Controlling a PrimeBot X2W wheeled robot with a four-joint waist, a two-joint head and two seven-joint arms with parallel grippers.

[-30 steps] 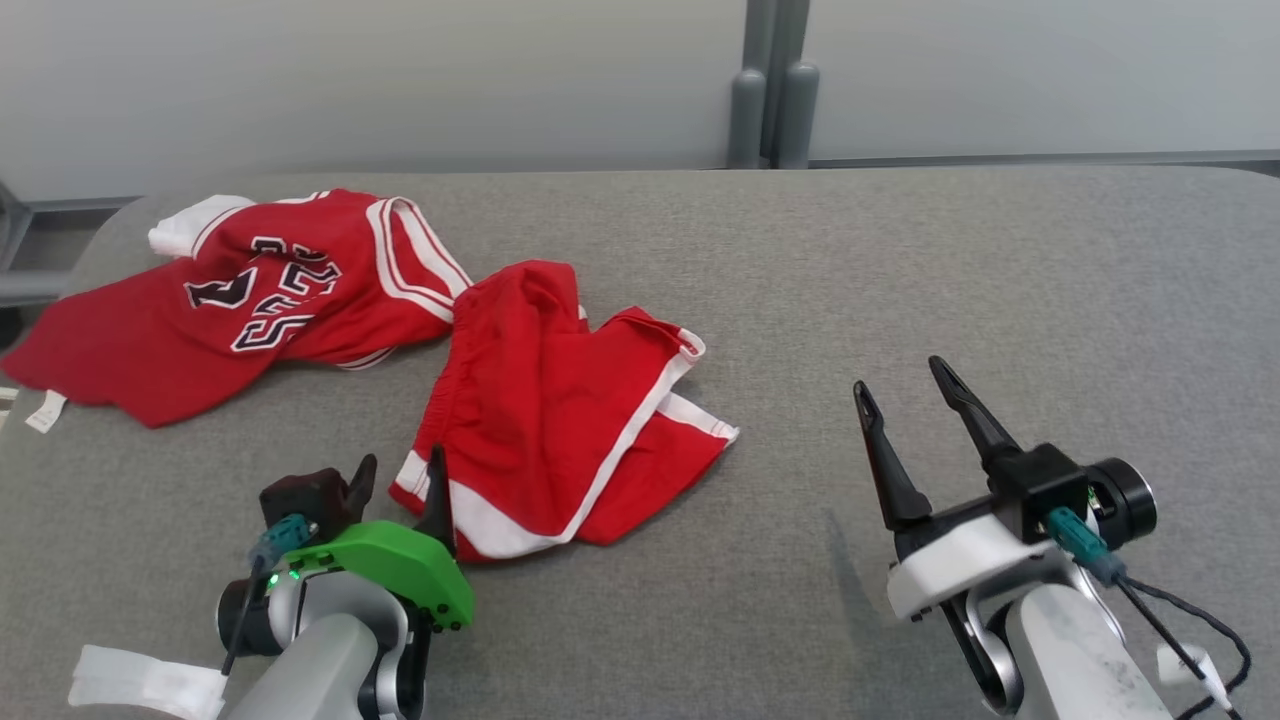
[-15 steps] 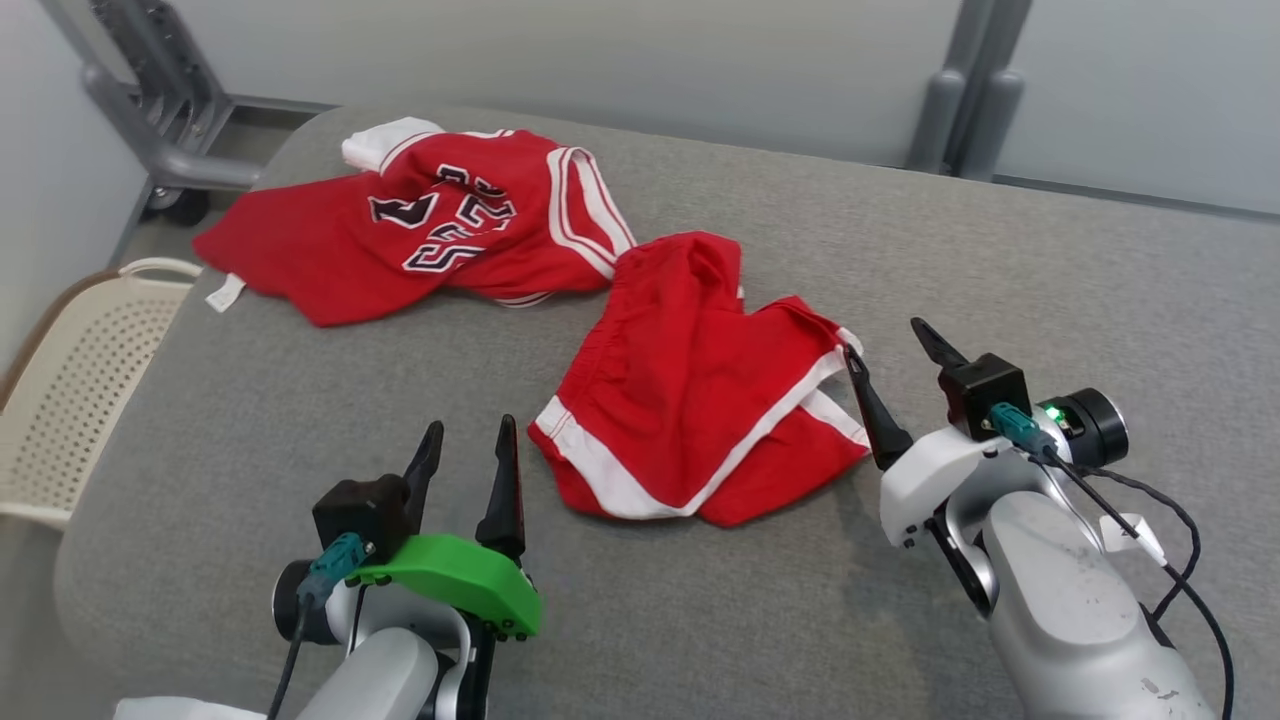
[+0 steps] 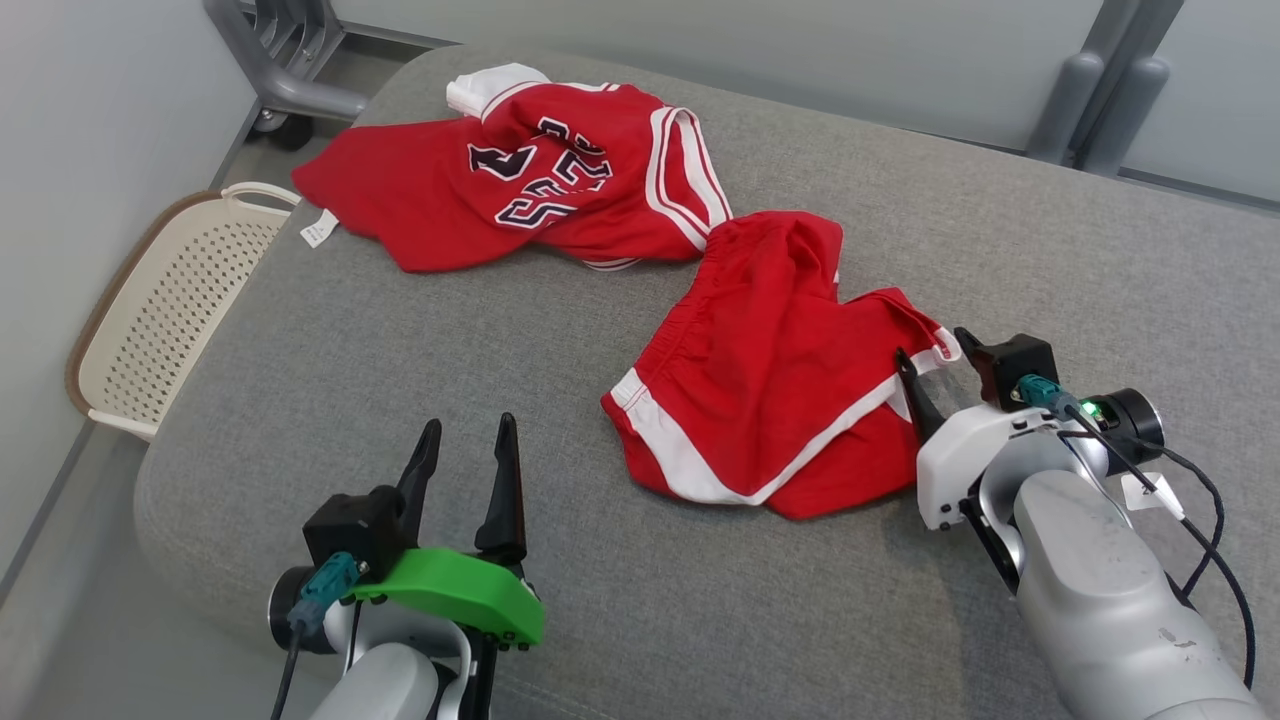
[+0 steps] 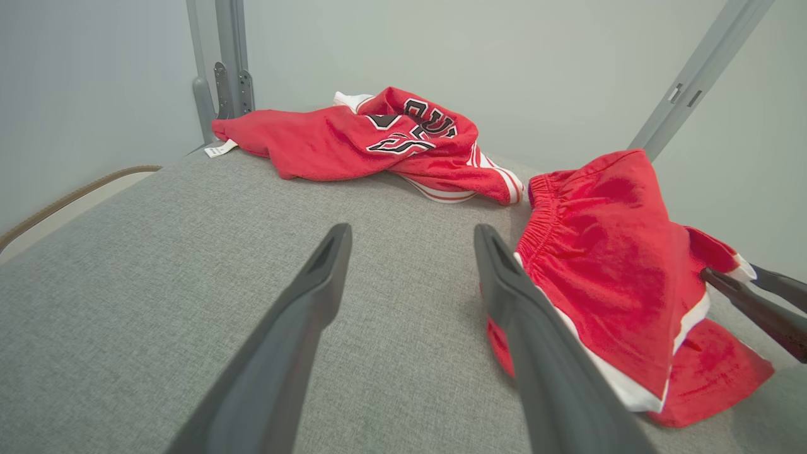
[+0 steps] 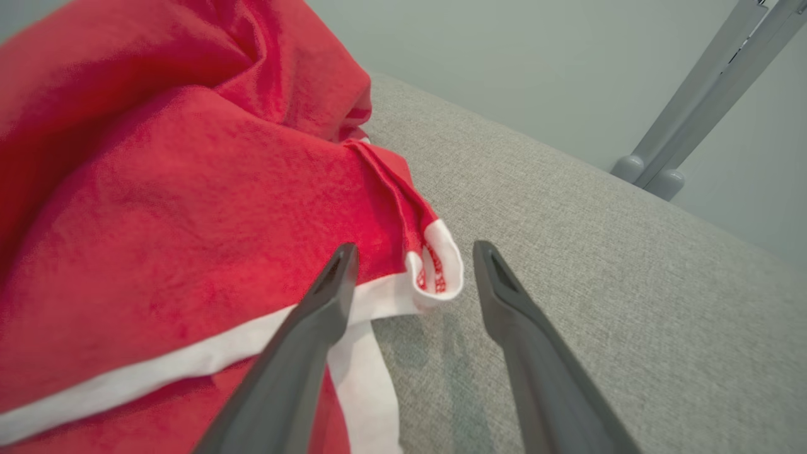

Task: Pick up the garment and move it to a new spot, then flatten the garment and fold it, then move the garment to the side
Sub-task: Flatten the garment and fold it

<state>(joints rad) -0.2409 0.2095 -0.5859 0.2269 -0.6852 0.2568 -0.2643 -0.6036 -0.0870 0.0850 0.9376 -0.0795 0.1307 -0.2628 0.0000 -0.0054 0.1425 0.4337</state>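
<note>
Two long dark fingers of the right hand (image 3: 934, 345) stand spread, straddling the white-trimmed hem corner of the crumpled red shorts (image 3: 770, 380), which lie on the grey fabric-covered desk (image 3: 400, 380). Also spread, the left hand (image 3: 470, 425) hovers over bare fabric beside them. Beyond lies a red lettered jersey (image 3: 520, 190).

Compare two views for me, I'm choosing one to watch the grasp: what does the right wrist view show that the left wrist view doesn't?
Right wrist view: a white hem corner curled into a loop, lying between the open right gripper's fingertips. Left wrist view: the red lettered jersey beyond the open left gripper. Both: the red shorts on the grey pad.
</note>
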